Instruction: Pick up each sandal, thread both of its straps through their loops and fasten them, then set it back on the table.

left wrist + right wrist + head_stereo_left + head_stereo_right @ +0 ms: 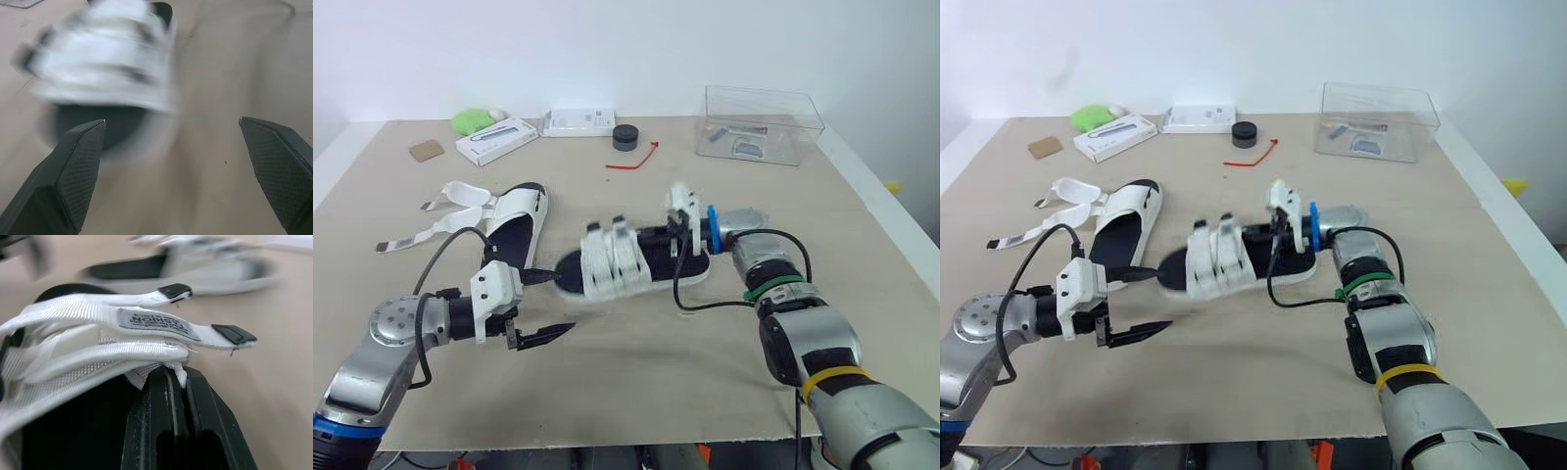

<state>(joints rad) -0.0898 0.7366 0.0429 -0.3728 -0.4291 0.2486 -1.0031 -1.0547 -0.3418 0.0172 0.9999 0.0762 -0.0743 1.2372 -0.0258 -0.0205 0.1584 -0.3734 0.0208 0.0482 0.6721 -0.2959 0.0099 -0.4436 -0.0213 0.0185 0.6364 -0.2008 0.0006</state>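
Note:
Two white sandals with black footbeds are in view, one on the tan table (636,382) and one held up off it. The middle sandal (612,262) has both straps folded across its front. My right gripper (674,242) is shut on the white strap webbing (98,333) at its heel end. My left gripper (558,304) hovers open just in front of this sandal's toe, fingers spread wide with nothing between them, and the toe shows blurred ahead (107,63). The other sandal (516,223) rests to the left, its straps (440,211) loose and trailing over the table.
At the back stand a clear plastic box (759,122), a black round puck (625,137), a red cord (636,159), two white boxes (496,140) (578,121), a green object (472,119) and a brown square (427,150). Cables loop off both wrists.

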